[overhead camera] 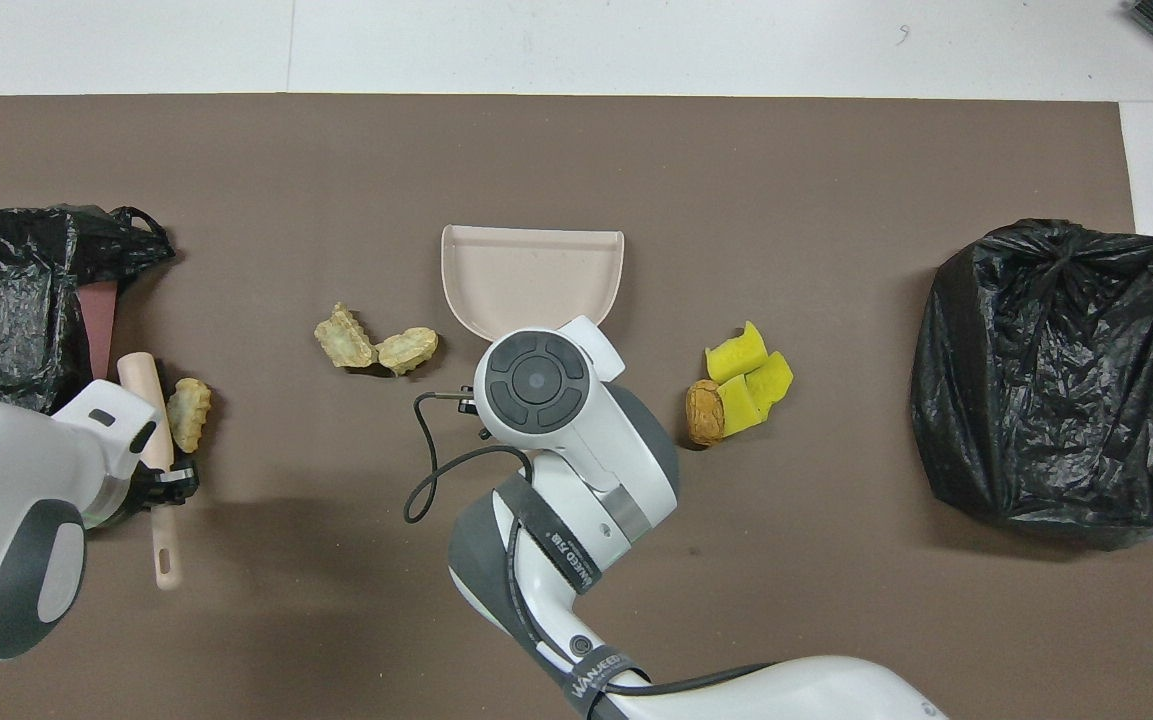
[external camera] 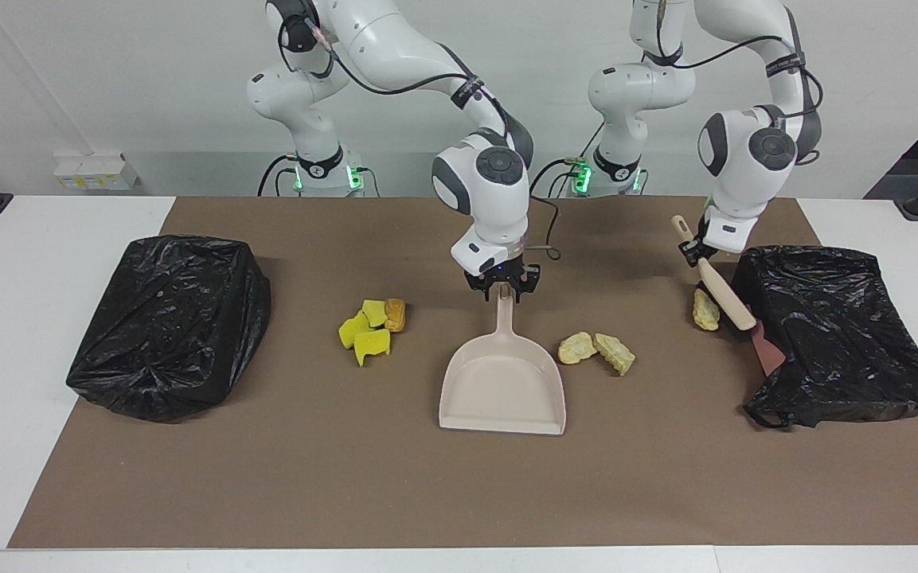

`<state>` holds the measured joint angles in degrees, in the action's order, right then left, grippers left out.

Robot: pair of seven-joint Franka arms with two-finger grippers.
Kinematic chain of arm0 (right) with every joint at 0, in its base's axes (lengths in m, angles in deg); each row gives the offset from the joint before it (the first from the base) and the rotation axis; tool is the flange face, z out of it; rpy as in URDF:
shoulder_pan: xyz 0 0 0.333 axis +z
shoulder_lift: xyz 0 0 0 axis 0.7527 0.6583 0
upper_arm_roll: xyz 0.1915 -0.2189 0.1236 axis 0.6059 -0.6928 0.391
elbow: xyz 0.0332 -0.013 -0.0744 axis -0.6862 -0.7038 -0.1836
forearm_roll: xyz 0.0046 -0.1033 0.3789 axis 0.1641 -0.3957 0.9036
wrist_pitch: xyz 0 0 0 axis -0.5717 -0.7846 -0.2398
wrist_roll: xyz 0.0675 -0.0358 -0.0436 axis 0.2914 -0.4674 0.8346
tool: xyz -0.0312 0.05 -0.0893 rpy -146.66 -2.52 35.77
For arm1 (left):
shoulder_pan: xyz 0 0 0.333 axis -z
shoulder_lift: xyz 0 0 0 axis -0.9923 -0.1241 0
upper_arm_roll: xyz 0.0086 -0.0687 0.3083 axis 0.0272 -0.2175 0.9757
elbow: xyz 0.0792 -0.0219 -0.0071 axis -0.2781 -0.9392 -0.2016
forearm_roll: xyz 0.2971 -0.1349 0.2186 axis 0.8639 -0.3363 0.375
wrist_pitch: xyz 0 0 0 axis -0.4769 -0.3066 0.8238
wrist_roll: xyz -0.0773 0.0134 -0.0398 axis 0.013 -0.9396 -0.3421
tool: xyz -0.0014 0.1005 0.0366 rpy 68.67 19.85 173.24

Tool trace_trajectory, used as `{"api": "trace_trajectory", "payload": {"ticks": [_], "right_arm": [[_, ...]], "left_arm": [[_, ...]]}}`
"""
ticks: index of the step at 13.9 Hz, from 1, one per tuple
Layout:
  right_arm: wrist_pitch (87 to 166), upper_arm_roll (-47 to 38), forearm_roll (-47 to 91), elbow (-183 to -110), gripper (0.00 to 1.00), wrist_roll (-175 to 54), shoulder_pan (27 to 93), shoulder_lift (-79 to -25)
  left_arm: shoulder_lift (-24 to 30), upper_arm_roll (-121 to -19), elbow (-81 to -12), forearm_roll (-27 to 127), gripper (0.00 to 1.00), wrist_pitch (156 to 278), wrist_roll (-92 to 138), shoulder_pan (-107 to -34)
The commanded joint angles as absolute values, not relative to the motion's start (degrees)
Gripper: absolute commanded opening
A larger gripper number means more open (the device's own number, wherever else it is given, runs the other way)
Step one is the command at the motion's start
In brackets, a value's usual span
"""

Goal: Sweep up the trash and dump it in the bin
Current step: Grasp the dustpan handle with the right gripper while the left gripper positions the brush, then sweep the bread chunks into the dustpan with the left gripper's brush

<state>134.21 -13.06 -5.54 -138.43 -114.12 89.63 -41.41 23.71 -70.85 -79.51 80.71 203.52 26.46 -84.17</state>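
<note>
A: Right gripper [external camera: 504,289]?
B: Closing on the dustpan [external camera: 504,382] handle, mid-mat.
A: Left gripper [external camera: 693,253]?
B: Gripped the brush [external camera: 720,291] beside one pale scrap [external camera: 705,310]; remaining trash [external camera: 372,325] lay either side of the dustpan.

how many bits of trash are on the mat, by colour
pale yellow chunks: 3
bright yellow-green sponge pieces: 3
orange-brown lump: 1
total: 7

Smooth plastic dustpan [external camera: 502,386], crumbly foam trash [external camera: 595,349], glossy crinkled bags [external camera: 172,322]
</note>
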Motion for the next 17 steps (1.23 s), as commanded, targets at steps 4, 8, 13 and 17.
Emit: {"api": "trace_trajectory", "payload": {"ticks": [4, 8, 13, 17], "right_arm": [[132.1, -13.1, -9.7, -137.9, 0.00, -100.0, 87.9, -43.8], [127.9, -13.0, -9.7, -140.1, 0.00, -74.4, 84.0, -48.6], [120.5, -12.9, -9.5, -145.2, 0.00, -33.9, 78.9, -54.4], [120.6, -12.9, -8.9, -148.4, 0.00, -22.6, 78.6, -54.7]], "left_arm": [[21.6, -70.3, -75.1, 71.5, 0.00, 205.8, 27.8, -72.7], [20.6, -70.0, -65.4, 71.5, 0.00, 196.5, 27.0, -74.3], [17.6, -70.0, -64.5, 71.6, 0.00, 196.3, 21.2, -79.3], [16.3, -70.1, -67.9, 71.7, 0.00, 202.6, 20.6, -78.2]]}}
